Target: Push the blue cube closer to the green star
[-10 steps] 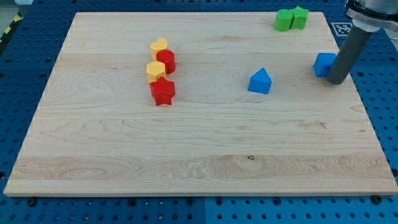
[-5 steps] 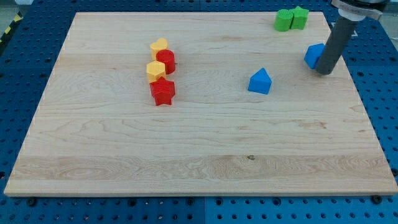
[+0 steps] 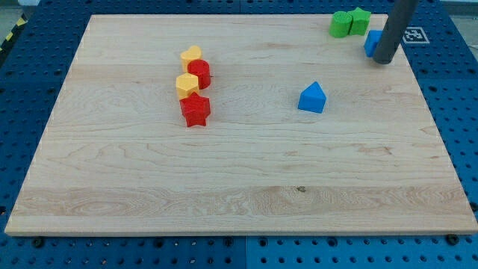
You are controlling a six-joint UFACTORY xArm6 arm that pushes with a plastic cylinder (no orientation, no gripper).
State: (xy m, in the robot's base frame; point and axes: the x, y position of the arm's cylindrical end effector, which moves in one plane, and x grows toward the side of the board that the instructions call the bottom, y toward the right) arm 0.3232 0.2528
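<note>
The blue cube (image 3: 371, 42) lies near the view's top right corner of the wooden board (image 3: 239, 179), partly hidden behind the dark rod. My tip (image 3: 383, 60) rests against the cube's lower right side. Two green blocks sit side by side just up and left of the cube: a rounder one (image 3: 341, 24) and one with a pointed top (image 3: 360, 20), which looks like the green star. A small gap separates the blue cube from the green pair.
A blue pointed, house-like block (image 3: 312, 98) lies right of the board's middle. At the upper left of centre stands a column of blocks: yellow (image 3: 191, 56), red (image 3: 199, 73), yellow (image 3: 187, 84) and a red star (image 3: 195, 110).
My tip has moved toward the view's top and slightly left, pushing the blue cube up the board's right side toward the green blocks. The other blocks have not moved.
</note>
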